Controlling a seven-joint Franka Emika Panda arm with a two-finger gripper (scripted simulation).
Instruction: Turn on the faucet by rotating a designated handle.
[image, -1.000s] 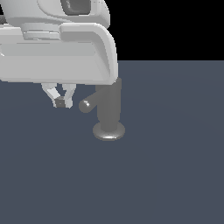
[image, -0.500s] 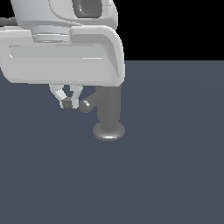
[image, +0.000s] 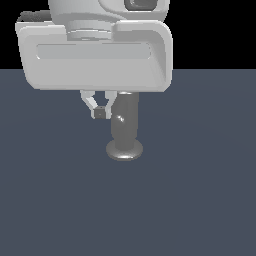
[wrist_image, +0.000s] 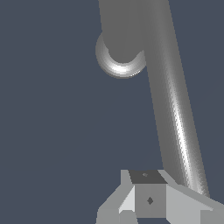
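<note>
Pincer sits pinched narrow, empty, tips against the handle, which juts from the faucet standing mid-counter. Risk here: contact looks close to the rod's end, so the tips could slide off.

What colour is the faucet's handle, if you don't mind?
Metallic grey, like the faucet; the handle shows best in the wrist view.

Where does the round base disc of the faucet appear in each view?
Exterior view: the base disc sits just below the picture's centre, under the upright faucet.
Wrist view: the base disc shows as a bright ring at the foot of the faucet body, away from the gripper.
Shared landmark: the gripper, beside the faucet in both.
</note>
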